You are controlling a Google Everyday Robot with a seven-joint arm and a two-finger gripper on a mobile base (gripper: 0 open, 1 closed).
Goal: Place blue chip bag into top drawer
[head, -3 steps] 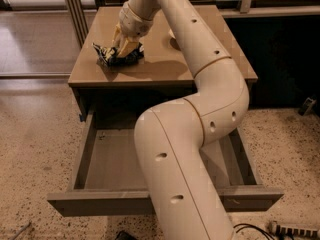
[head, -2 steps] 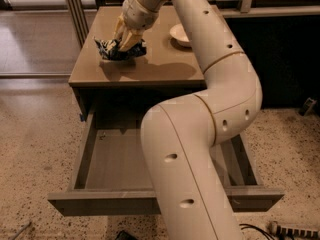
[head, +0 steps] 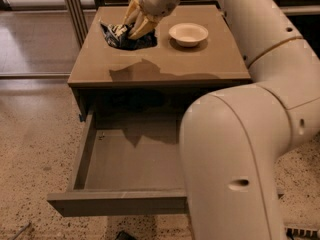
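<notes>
You are looking down on a tan surface with a white bowl on it. Take the bowl as your reference point. To the left of the bowl in the view, near it but not touching, hangs the blue chip bag, dark and crinkled, with white print. The end effector comes down from above onto the side of the bag nearest the bowl; its yellowish fingers are clenched on the foil, so it appears to be grasping the bag. The bag's lower edge is well above the surface.

Below the bowl and nearer to you, the top drawer is pulled fully out; its grey-brown floor is bare, ready to receive the bag. The robot's thick pale arm curves over the drawer's right part, hiding that corner, and casts a shadow on the surface in front of the bowl.

The pinch is high on the bag, probably so that the foil hangs free once lifted. Judged from here, the bag must next travel away from the bowl towards you, and drop into the open left part of the drawer; crinkled foil may slip.
</notes>
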